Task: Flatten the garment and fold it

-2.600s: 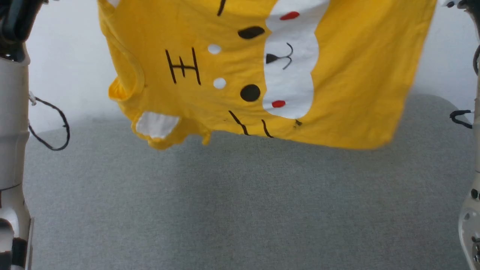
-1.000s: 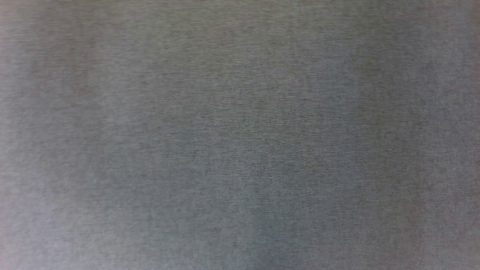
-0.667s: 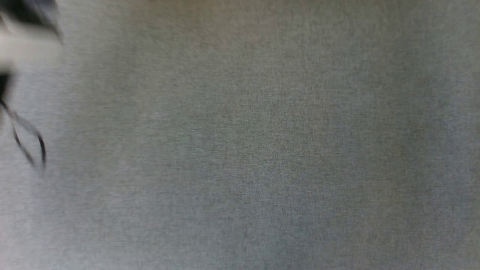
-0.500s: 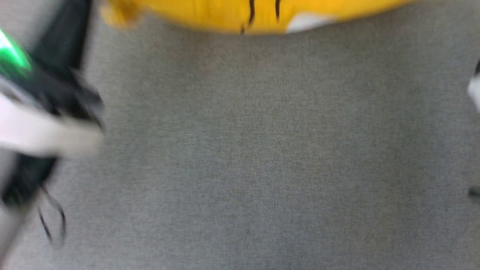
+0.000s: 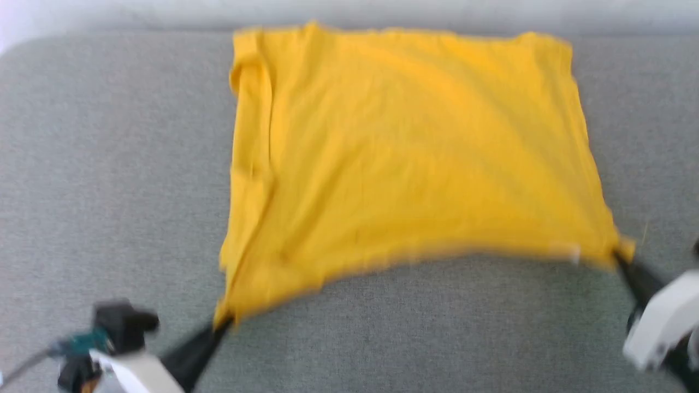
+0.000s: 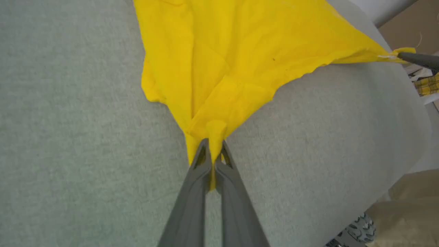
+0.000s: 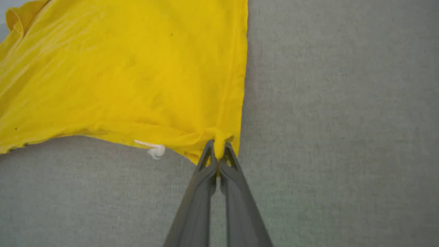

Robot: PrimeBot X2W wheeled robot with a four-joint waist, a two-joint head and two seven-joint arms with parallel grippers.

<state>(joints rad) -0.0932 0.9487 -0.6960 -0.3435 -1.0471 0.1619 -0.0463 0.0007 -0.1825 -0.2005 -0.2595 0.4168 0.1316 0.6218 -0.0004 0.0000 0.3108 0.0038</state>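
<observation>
The garment (image 5: 404, 158), a mustard-yellow T-shirt, lies spread on the grey table with its plain side up; no print shows. My left gripper (image 5: 221, 325) is shut on its near left corner (image 6: 214, 132), and my right gripper (image 5: 622, 255) is shut on its near right corner (image 7: 219, 139). The near hem sags in a curve between the two grips. A long fold runs down the shirt's left side (image 5: 254, 136). A small white tag (image 7: 154, 150) hangs at the hem near the right grip. In the left wrist view the right gripper's dark fingertips (image 6: 416, 59) show at the far corner.
The grey cloth-covered table (image 5: 109, 164) shows to the left, right and near side of the shirt. Its rounded far edge (image 5: 109, 33) meets a pale wall just beyond the shirt. Past the table's edge in the left wrist view lie a brown floor (image 6: 408, 31) and a yellow checked cloth (image 6: 427, 85).
The shirt hung in the air with its printed face towards me; now it lies spread on the table, plain side up. Both arms swung down and toward me, still gripping the corners.
</observation>
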